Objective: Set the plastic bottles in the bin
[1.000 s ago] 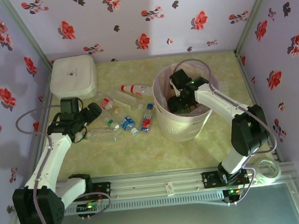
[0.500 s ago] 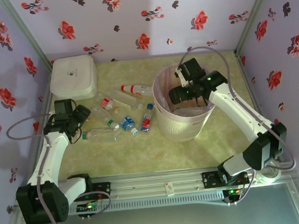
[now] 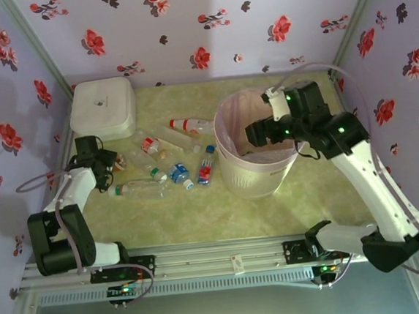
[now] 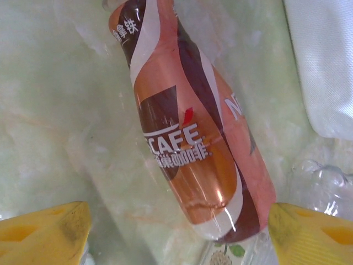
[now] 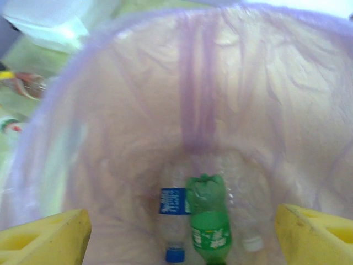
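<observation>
A brown-and-orange coffee bottle (image 4: 187,138) lies on the table, its base between my left gripper's (image 4: 182,237) yellow fingertips (image 4: 49,232), which stand wide open and clear of it. In the top view that gripper (image 3: 110,168) hangs low at the left of several plastic bottles (image 3: 180,176) scattered on the table. My right gripper (image 3: 255,132) hovers open and empty over the bin (image 3: 258,171), a white ribbed basket with a pink liner. Inside the bin (image 5: 110,83) lie a green bottle (image 5: 209,226), a clear blue-labelled bottle (image 5: 175,201) and a clear white-capped bottle (image 5: 251,243).
A white lidded box (image 3: 102,107) stands at the back left, close behind the left arm. Floral walls close in the table on three sides. A clear bottle with a green cap (image 3: 142,186) lies just right of the left gripper.
My right gripper has lifted out of the bin to above its rim, moving right. The left arm has drawn back to the left and lowered over the coffee bottle.
</observation>
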